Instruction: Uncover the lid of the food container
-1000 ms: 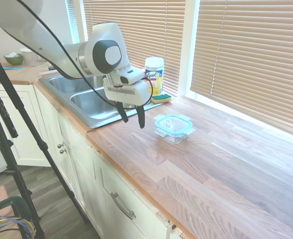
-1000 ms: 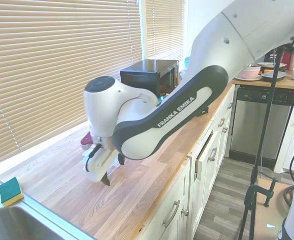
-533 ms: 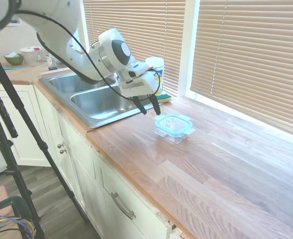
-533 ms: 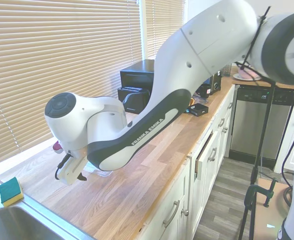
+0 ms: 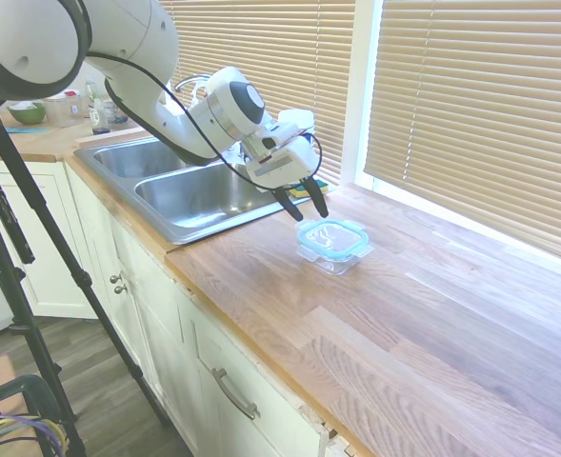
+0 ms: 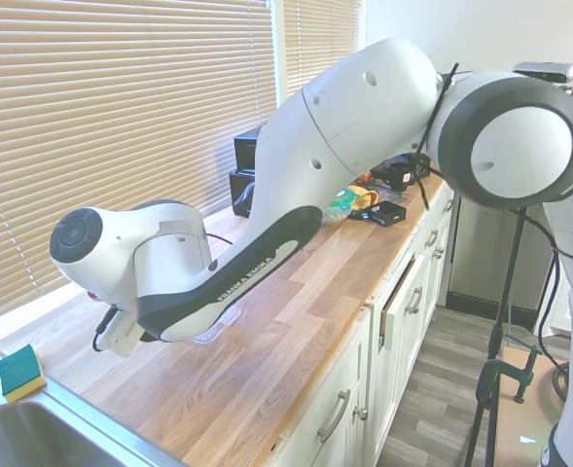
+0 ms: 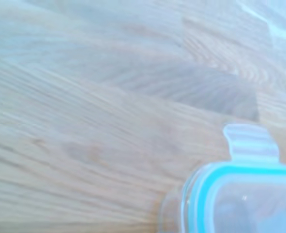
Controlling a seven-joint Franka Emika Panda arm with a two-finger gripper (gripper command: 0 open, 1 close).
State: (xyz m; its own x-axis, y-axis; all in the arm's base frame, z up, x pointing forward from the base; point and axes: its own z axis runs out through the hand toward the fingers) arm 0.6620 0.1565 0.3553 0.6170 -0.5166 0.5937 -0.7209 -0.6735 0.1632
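The food container [image 5: 333, 253], a small clear tub, rests on the wooden counter with its lid [image 5: 331, 237] on top. The lid is clear with a teal rim and snap flaps. My gripper [image 5: 305, 210] hangs open just above the container's sink-side edge, fingers tilted toward it and holding nothing. In the wrist view a corner of the lid [image 7: 240, 194] and one clear flap [image 7: 250, 142] show close by over bare wood. In the second exterior view the arm hides most of the container [image 6: 216, 329].
A steel sink [image 5: 190, 205] lies on the far side of the gripper from the container. A wipes canister [image 5: 297, 118] and a sponge [image 6: 18, 373] stand by the window. Black appliances [image 6: 250, 165] sit further along the counter. The counter's front edge [image 5: 251, 328] is nearby.
The gripper has swung from over the counter's front by the sink toward the window and the container, ending just above its sink-side edge. It has stayed open; the container has not moved.
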